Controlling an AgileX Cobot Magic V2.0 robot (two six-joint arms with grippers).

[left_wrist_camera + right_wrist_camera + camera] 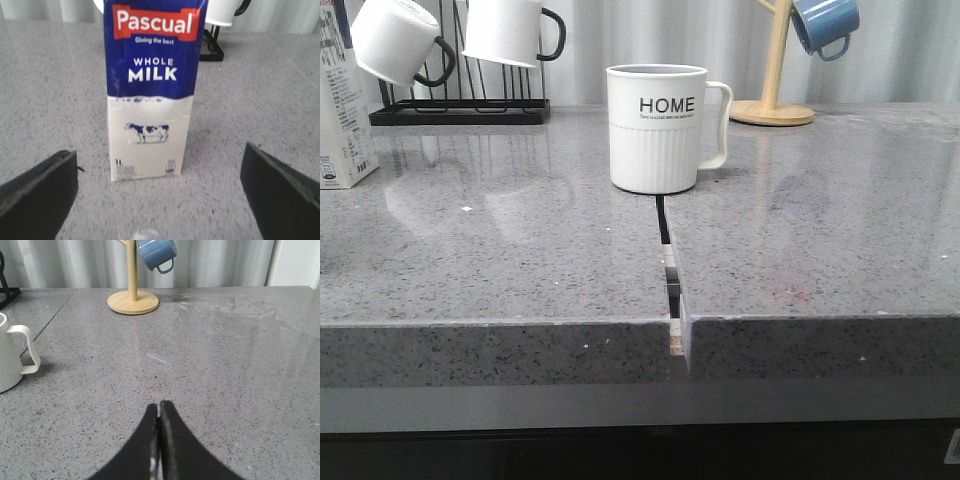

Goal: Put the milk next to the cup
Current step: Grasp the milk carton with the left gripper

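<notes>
The milk carton [150, 95], white with a dark blue top reading "WHOLE MILK" and a cow picture, stands upright on the grey counter. In the front view only its edge [342, 110] shows at the far left. My left gripper [157, 172] is open, its black fingers [37, 195] wide apart, a little short of the carton and not touching it. The white "HOME" cup [658, 128] stands at the counter's middle, handle to the right; its handle also shows in the right wrist view [15, 357]. My right gripper [159, 407] is shut and empty, right of the cup.
A black rack [460, 105] with two white black-handled mugs [510, 30] stands at the back left. A wooden mug tree [775, 100] with a blue mug [825, 25] stands at the back right. A seam [670, 270] splits the counter in front of the cup.
</notes>
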